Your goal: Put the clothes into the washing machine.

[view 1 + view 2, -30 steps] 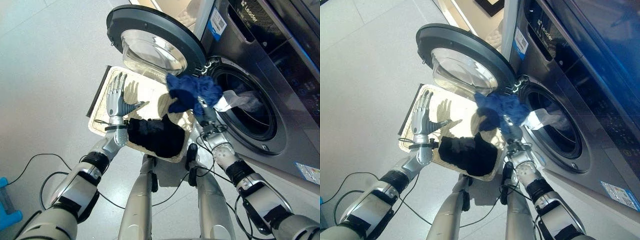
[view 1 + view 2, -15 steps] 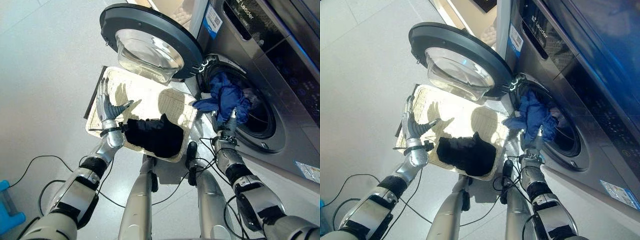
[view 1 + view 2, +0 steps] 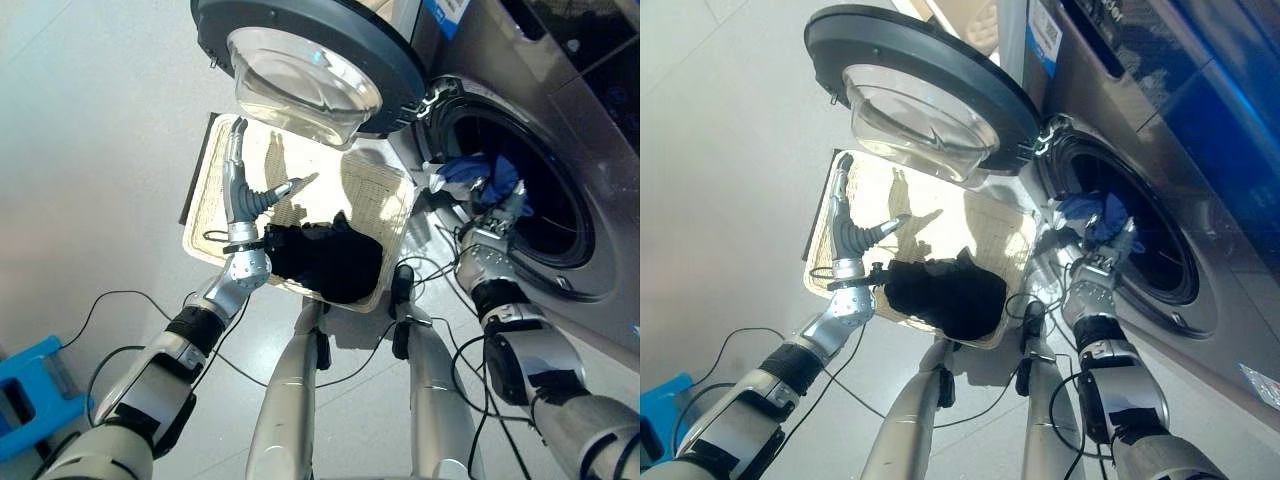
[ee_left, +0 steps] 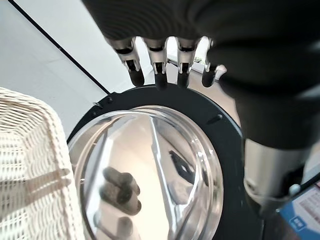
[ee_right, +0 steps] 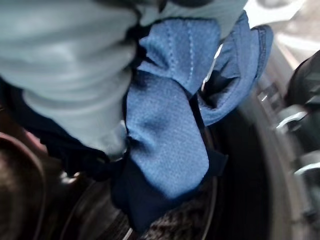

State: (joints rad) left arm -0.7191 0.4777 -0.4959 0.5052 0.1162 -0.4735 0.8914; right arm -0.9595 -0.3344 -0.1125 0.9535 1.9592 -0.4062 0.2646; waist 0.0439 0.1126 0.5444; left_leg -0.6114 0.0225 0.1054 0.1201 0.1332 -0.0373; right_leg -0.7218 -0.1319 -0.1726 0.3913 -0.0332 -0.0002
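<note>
Right hand (image 3: 497,205) at the washing machine (image 3: 560,150) drum mouth, feeding in blue garment (image 3: 478,175), grip can't tell; left hand (image 3: 243,195) fingers straight, idle over basket (image 3: 215,160); dark clothes (image 3: 325,260) left.

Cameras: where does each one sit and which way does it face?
Eye views: head, looking down; both arms, woven laundry basket, black garment.
Left wrist view: looks past the left hand at the round glass-windowed washer door.
Right wrist view: faces the blue garment at the drum.
Shared: door, basket.
</note>
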